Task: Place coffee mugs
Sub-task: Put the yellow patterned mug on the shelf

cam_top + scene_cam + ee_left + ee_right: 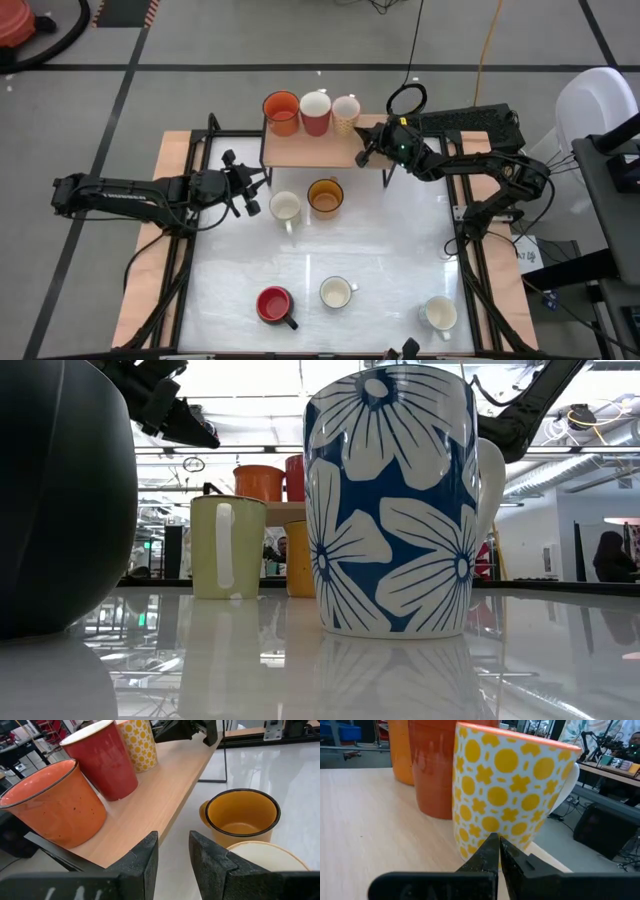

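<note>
The blue-flowered mug (392,500) sits on the table, empty like the red mug (274,304) and cream mug (285,207). My left end effector (251,195), fingers slightly apart, holds nothing at nine o'clock. My right end effector (365,155), fingers together, sits at the shelf (315,150) beside the yellow-dotted mug (346,112).

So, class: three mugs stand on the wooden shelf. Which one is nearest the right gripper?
The yellow-patterned mug, at the row's end closest to the right gripper; the others are plain orange and red.
</note>
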`<control>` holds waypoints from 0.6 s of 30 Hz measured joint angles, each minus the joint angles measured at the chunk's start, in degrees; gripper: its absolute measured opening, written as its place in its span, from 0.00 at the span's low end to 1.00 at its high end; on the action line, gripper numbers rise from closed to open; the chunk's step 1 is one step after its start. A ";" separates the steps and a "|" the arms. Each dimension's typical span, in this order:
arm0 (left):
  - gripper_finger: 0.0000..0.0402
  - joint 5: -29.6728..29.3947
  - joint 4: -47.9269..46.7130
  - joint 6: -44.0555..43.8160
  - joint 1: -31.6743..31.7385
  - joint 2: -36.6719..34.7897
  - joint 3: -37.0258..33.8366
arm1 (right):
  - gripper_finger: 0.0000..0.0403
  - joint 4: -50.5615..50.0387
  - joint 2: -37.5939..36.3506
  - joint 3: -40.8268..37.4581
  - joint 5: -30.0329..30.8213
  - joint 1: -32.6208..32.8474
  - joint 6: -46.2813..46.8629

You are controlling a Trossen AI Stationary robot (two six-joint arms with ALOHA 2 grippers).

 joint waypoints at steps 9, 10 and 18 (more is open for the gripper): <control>0.29 -0.01 0.04 0.00 -0.01 0.00 0.01 | 0.00 0.32 0.05 0.00 0.04 1.34 0.12; 0.29 0.00 0.04 0.00 0.00 0.00 0.01 | 0.00 0.28 0.05 0.00 0.04 1.75 0.54; 0.29 0.00 0.42 0.00 -0.01 0.00 0.01 | 0.00 3.21 0.08 0.00 0.38 4.63 2.67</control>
